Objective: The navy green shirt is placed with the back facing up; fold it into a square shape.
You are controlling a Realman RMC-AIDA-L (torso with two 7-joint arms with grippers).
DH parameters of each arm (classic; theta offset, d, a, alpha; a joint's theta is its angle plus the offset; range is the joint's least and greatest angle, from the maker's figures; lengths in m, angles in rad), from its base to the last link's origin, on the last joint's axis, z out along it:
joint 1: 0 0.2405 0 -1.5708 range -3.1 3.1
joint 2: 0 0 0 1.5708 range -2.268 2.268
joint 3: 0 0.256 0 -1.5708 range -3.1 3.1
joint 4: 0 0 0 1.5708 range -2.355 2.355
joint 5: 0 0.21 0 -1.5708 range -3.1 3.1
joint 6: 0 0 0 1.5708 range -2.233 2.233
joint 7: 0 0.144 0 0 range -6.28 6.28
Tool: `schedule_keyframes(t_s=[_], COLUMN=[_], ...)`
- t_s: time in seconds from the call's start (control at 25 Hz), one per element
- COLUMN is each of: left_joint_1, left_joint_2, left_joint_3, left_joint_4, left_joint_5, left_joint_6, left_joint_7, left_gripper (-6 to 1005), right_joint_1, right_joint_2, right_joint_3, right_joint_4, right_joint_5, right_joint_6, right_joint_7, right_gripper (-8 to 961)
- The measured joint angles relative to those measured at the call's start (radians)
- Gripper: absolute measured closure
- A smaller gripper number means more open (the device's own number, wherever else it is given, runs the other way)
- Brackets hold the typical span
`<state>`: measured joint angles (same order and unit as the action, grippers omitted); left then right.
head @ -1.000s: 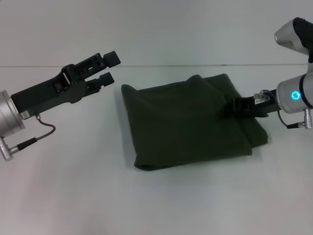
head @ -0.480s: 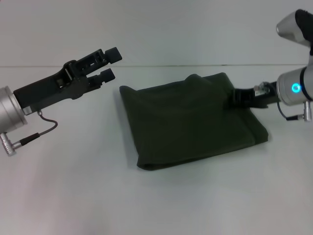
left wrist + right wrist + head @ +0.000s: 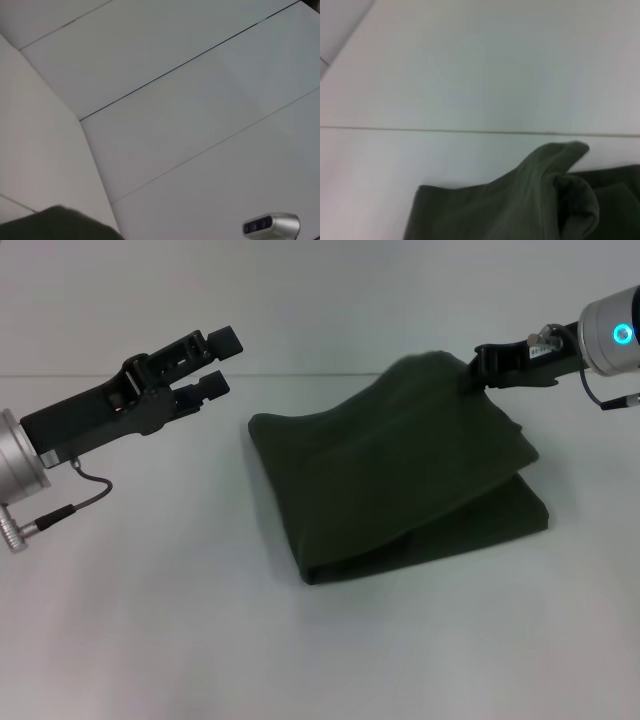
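Observation:
The navy green shirt lies folded on the white table in the head view, a dark olive bundle with its plain side up. My right gripper is shut on the shirt's far right corner and holds that upper layer raised off the layer below. The raised fold of the shirt fills the lower part of the right wrist view. My left gripper hovers open above the table, just left of the shirt's far left corner, touching nothing. A dark bit of the shirt shows at the bottom of the left wrist view.
The white table stretches around the shirt, with a seam line running across the back. A grey camera-like device appears in the left wrist view.
My right gripper has risen and moved back, lifting the shirt's right corner so the top layer now slopes up off the bottom layer. The left gripper has barely shifted.

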<state>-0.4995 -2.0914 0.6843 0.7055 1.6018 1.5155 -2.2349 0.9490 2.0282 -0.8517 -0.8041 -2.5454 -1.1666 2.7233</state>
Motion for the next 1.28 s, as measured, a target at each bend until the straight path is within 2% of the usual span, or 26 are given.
schedule_keyframes(t_s=[0.4,0.88,1.04,1.28], left_joint_1=[-0.001,-0.002,-0.003,-0.004], left_joint_2=[0.001,-0.005,-0.006,-0.006], left_joint_3=[-0.015,-0.023,-0.025,-0.026], left_joint_4=[-0.007,-0.014,-0.020,-0.023], left_joint_5=[-0.007,-0.007,-0.007,-0.010], left_joint_6=[-0.005,-0.018,-0.019,-0.017], left_joint_7=[0.006,0.008,0.008,0.008], left_gripper=[61,61,61,61], right_joint_1=[-0.005,0.001,0.007,0.011], right_joint_2=[-0.007,-0.011,-0.018,-0.019], right_joint_3=[-0.008,-0.020,-0.027,-0.028], right_joint_4=[0.152,0.253,0.285,0.286], right_joint_5=[-0.035,-0.085,-0.105,-0.287], right_joint_6=[0.143,0.253,0.276,0.341], right_joint_7=[-0.061,-0.064,-0.055,0.078], right_gripper=[915,916,865,789])
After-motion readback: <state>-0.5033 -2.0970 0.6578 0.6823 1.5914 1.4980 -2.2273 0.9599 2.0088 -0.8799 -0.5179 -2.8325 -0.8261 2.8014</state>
